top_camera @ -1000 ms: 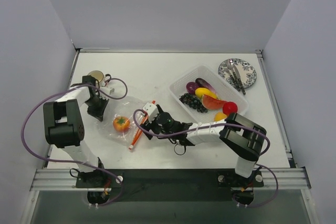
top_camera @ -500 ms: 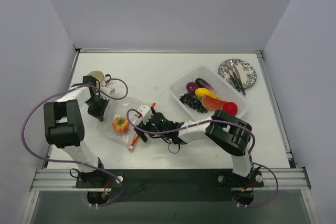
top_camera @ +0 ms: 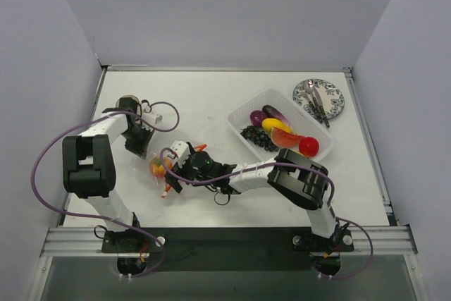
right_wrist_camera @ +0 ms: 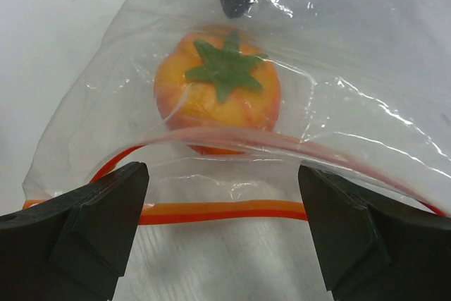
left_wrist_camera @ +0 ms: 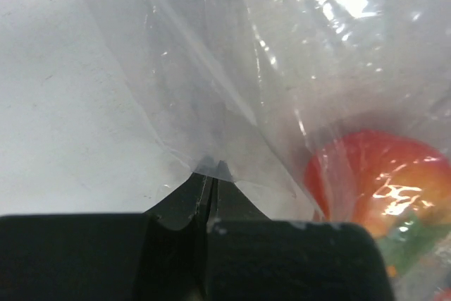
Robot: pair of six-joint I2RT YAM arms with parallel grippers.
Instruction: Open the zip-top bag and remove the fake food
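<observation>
- Pinching the bag at its far, closed end, my left gripper is clamped flat on a fold of plastic.
- My right gripper stands wide with nothing held, at the bag's mouth on the left part of the table.
- The zip runs crosswise between my right fingers; the upper lip arches above it, so the mouth gapes.
- The fruit sits inside, straight ahead of those fingers, between them and my left gripper.
- My right arm is nearer the mouth, so I judge the reach goes straight in.

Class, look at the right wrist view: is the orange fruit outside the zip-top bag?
No, the orange fruit lies inside the zip-top bag, seen through its clear plastic.
</observation>
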